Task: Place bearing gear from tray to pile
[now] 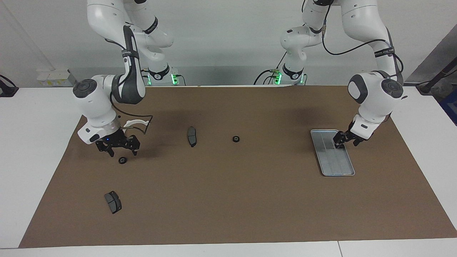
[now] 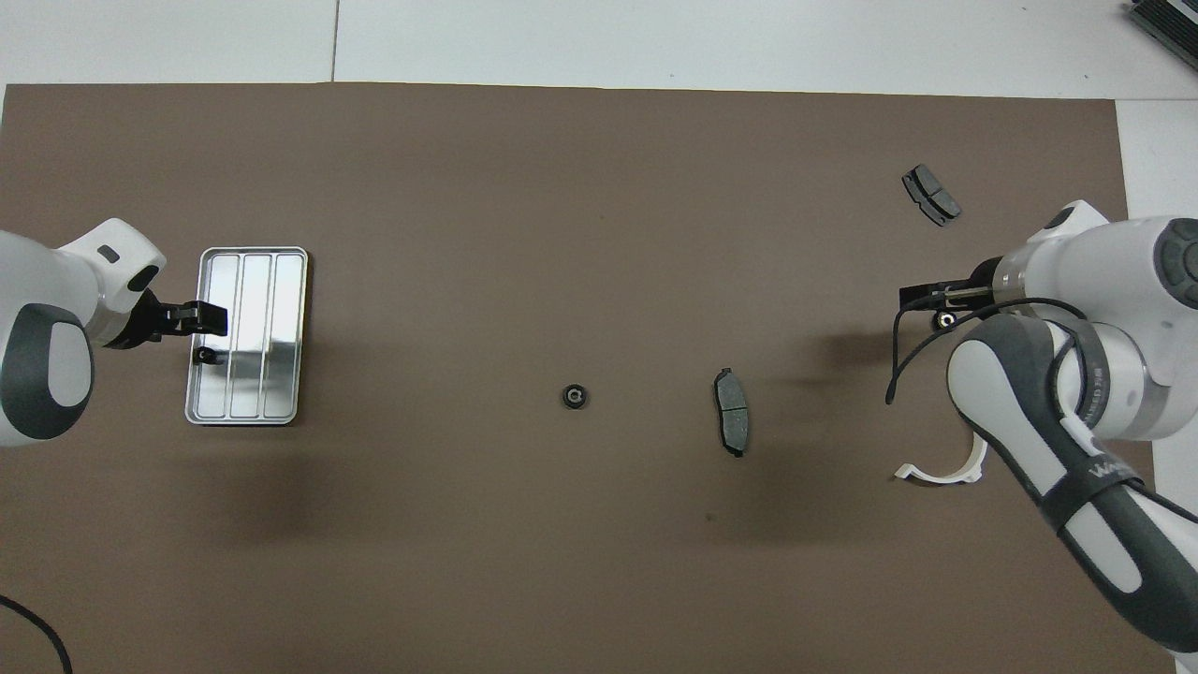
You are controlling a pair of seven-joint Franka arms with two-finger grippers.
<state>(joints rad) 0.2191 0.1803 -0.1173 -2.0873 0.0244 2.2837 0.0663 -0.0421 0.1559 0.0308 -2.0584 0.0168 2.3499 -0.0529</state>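
The silver tray [image 1: 337, 166] [image 2: 281, 374] lies at the left arm's end of the mat. One small black bearing gear [image 2: 201, 355] sits on it. My left gripper [image 1: 345, 143] [image 2: 208, 318] hangs low over that gear, fingers apart and holding nothing. My right gripper [image 1: 120, 152] [image 2: 922, 298] stands open just above another bearing gear [image 1: 122, 160] [image 2: 947, 319] that lies on the mat. Around it is the pile: a white bracket [image 1: 135, 123] [image 2: 941, 470] and two dark pads [image 1: 192, 136] [image 1: 113, 202]. A third gear [image 1: 236, 139] [image 2: 574, 396] rests mid-mat.
A brown mat [image 1: 228, 200] covers most of the white table. The dark pads [image 2: 731, 423] [image 2: 930, 195] lie well apart. A black cable loops from the right wrist over the bracket.
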